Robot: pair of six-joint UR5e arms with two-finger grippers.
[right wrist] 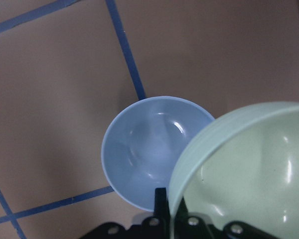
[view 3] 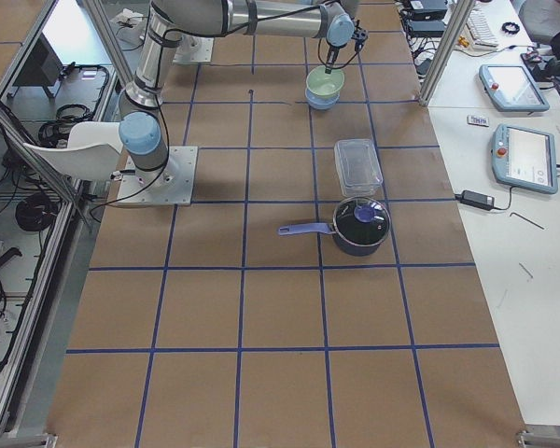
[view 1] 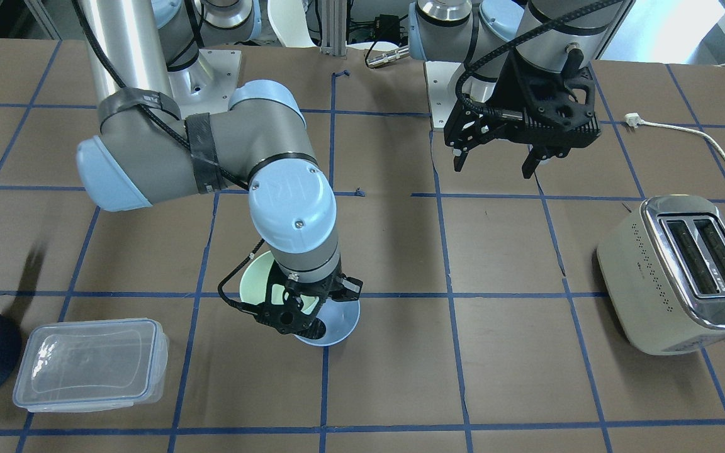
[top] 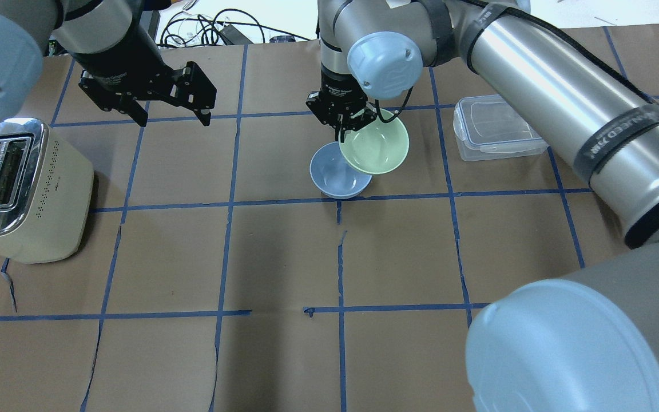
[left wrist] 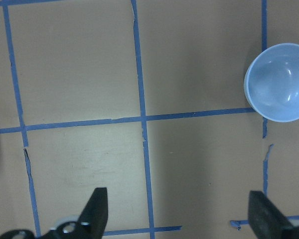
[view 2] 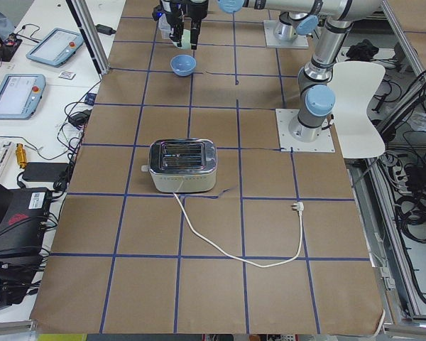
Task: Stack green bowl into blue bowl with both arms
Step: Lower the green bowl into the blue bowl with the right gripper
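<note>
We see the right gripper (top: 342, 136) clamped on the rim of the green bowl (top: 376, 150), which hangs tilted over one edge of the blue bowl (top: 332, 178) on the table (top: 284, 257). Its wrist points straight down. The left gripper (top: 174, 121) hovers well apart, jaws spread.

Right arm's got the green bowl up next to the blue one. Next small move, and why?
Probably shift the right gripper leftward and slightly back toward the base before lowering. It pinches the green bowl by its rim, and that bowl overlaps only one edge of the blue bowl, off-centre. The left gripper hangs open, off to the side.
</note>
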